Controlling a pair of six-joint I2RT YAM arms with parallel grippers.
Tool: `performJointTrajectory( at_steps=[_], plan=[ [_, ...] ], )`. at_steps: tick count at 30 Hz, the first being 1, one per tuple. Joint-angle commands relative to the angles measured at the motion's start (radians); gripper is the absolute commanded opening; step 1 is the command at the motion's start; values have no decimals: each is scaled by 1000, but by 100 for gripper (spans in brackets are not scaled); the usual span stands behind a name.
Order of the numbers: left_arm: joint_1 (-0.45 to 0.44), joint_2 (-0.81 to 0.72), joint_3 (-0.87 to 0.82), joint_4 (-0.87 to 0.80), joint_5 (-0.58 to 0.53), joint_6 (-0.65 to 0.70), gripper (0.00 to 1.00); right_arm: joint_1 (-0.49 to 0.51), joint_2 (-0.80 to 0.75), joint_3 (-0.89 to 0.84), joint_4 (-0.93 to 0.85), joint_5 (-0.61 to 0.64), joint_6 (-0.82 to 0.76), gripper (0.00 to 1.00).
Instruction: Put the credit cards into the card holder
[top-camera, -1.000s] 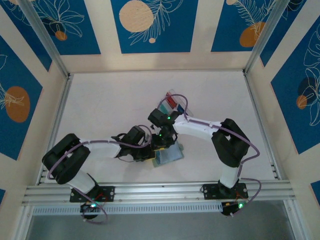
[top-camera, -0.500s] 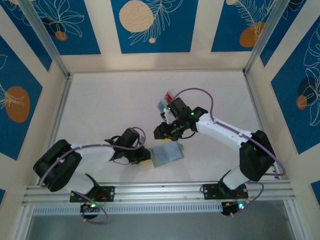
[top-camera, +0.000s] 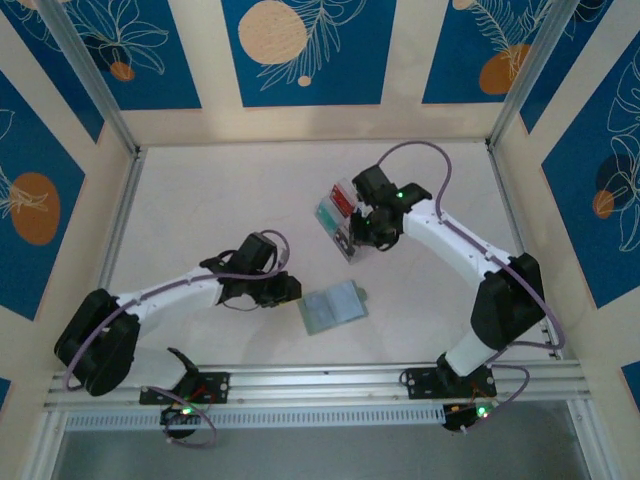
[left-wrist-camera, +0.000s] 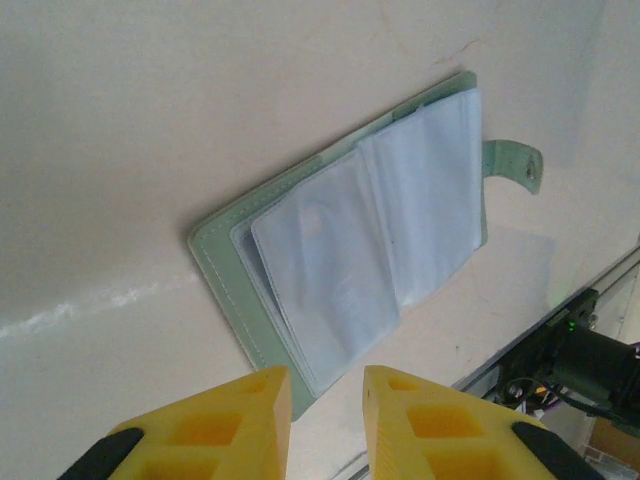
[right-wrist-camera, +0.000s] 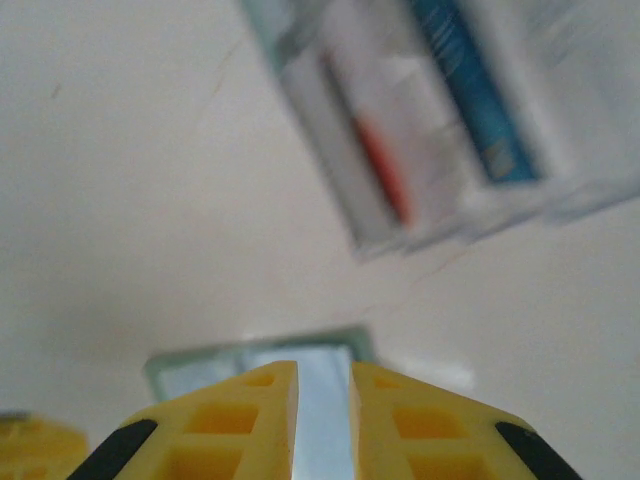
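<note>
While the wallet (top-camera: 333, 307) lies open on the worktop (top-camera: 220, 210), your left tool (top-camera: 293, 288) hangs just beside it, slightly parted and empty; your right tool (top-camera: 360, 238), likewise parted, hovers by the cards (top-camera: 336, 207) in their clear box (top-camera: 350, 250).

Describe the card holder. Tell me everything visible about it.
The card holder is a sage-green folding wallet of soft, leather-like material with stitched edges. It lies open and flat on the table, clear plastic sleeves fanned upward; no coloured card shows in them. A small green snap tab sticks out from one side. Only the table touches it; the left gripper sits just short of its near corner, not gripping it.
</note>
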Motion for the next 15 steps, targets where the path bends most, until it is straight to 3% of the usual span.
performJointTrajectory(
  at_steps=[1,7,15],
  plan=[
    [-21,40,21,-18,-8,14,25,-39,71,62,-80,178,-94,22],
    [-37,79,23,17,-3,-1,25,-99,173,161,-49,166,-196,33],
    [-41,82,0,35,-4,-11,24,-113,255,247,-15,72,-261,32]
  ],
)
